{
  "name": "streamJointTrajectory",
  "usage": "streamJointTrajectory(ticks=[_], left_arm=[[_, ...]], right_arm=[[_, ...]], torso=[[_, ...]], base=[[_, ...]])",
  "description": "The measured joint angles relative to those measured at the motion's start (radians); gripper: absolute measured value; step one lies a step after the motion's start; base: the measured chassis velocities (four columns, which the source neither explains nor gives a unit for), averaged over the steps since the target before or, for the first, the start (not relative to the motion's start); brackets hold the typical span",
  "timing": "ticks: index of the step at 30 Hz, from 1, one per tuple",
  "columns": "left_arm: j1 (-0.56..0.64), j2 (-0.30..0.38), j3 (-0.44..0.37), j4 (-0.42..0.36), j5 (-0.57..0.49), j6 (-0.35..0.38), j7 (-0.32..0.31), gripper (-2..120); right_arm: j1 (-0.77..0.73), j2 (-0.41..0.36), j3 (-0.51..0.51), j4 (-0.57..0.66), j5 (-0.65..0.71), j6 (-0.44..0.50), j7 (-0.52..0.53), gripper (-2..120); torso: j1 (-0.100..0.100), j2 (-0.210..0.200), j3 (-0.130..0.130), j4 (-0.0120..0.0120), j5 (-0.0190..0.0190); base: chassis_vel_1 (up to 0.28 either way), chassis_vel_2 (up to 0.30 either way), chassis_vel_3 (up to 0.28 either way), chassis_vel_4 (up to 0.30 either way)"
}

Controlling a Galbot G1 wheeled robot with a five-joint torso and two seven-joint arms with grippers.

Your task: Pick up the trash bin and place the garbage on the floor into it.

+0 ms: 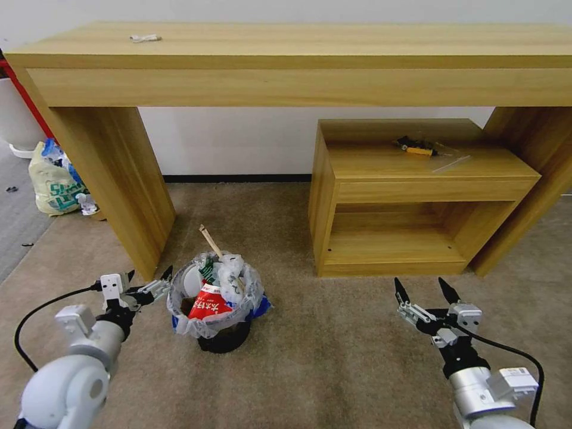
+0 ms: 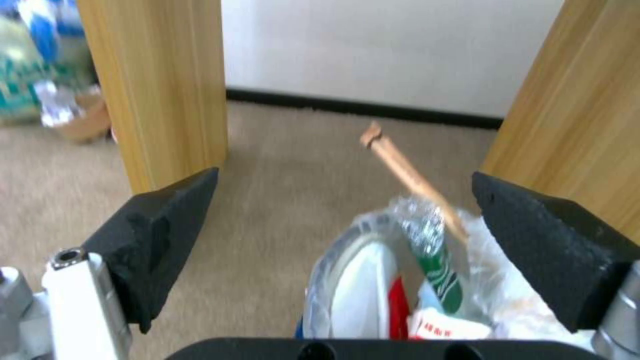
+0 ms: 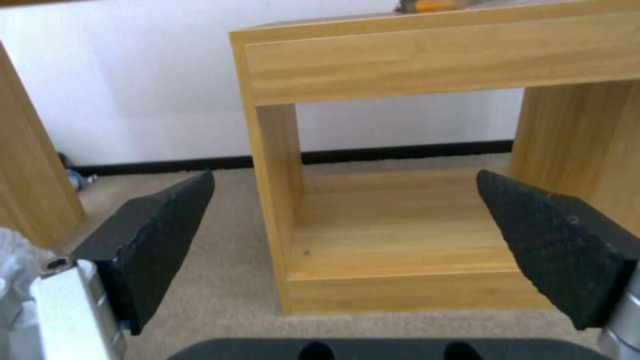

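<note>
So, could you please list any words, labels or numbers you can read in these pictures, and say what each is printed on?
None can be read with certainty.
Red packet in the trash bin: white characters, too small to read.
Pale-yellow shopping bag beside the table leg: green lettering, too blurred to read.
White scrap with red print in the bin: blurred, unreadable.

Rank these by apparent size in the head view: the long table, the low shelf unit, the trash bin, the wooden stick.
1. Long table
2. Shelf unit
3. Trash bin
4. Wooden stick

The gaps are plain, though the bin's nearness to the camera enlarges it.
</note>
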Motion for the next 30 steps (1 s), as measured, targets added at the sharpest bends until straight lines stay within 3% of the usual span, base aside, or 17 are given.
streamJointTrajectory(ticks=[6, 8, 13, 20, 30], left_arm=[[0.042, -0.096, -0.039, -0.046, 0.050, -0.040, 0.039, 100], [0.092, -0.153, -0.065, -0.074, 0.078, -0.057, 0.076, 100], [0.187, -0.204, -0.111, -0.094, 0.105, -0.093, 0.123, 100], [0.265, -0.231, -0.135, -0.152, 0.084, -0.102, 0.130, 100], [0.285, -0.237, -0.129, -0.176, 0.082, -0.095, 0.124, 100]], right_arm=[[-0.058, 0.035, 0.012, 0.046, -0.089, 0.026, -0.021, 100], [-0.107, 0.050, 0.034, 0.064, -0.129, 0.076, -0.046, 100], [-0.198, 0.061, 0.054, 0.080, -0.180, 0.177, -0.068, 100], [-0.309, 0.061, 0.006, 0.107, -0.203, 0.266, -0.015, 100], [-0.308, 0.057, -0.011, 0.117, -0.226, 0.277, 0.036, 100]], torso=[[0.000, 0.000, 0.000, 0.0000, 0.0001], [0.000, 0.000, 0.000, 0.0000, 0.0000], [0.000, 0.000, 0.000, 0.0001, 0.0000], [0.000, 0.000, 0.000, 0.0000, 0.0000], [0.000, 0.000, 0.000, 0.0000, 0.0000]], base=[[0.000, 0.000, 0.000, 0.000], [0.000, 0.000, 0.000, 0.000], [0.000, 0.000, 0.000, 0.000], [0.000, 0.000, 0.000, 0.000], [0.000, 0.000, 0.000, 0.000]])
